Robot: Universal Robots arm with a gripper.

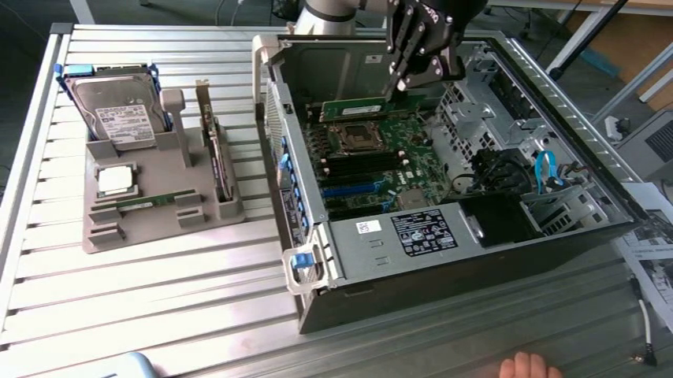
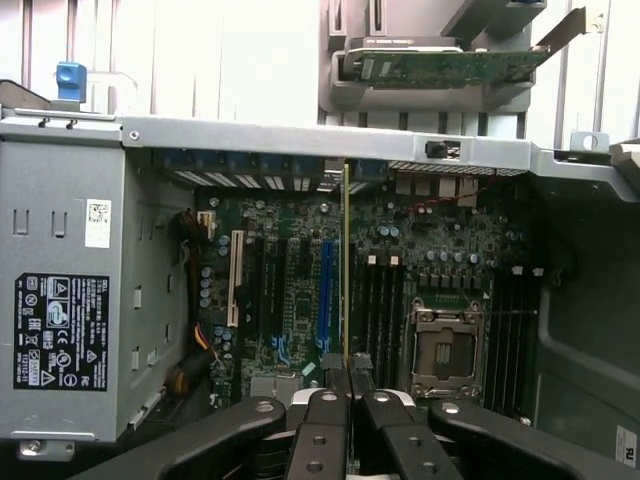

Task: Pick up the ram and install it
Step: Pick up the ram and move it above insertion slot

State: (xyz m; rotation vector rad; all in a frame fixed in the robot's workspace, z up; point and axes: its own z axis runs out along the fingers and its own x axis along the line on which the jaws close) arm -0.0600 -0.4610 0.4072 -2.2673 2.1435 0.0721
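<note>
Pincer (image 2: 347,377) inside the open computer case (image 1: 315,260) on the counter (image 1: 158,299), fingertips pressed onto the ram (image 2: 346,260). The ram is held edge-on, above the motherboard (image 1: 381,153), near the processor socket (image 2: 447,345).

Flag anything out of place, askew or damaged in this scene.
Nothing looks damaged or spilled. The ram is not seated: the gripper holds it above the motherboard, its edge parallel to the slots. A person's fingertips show at the table's edge near the open case.
</note>
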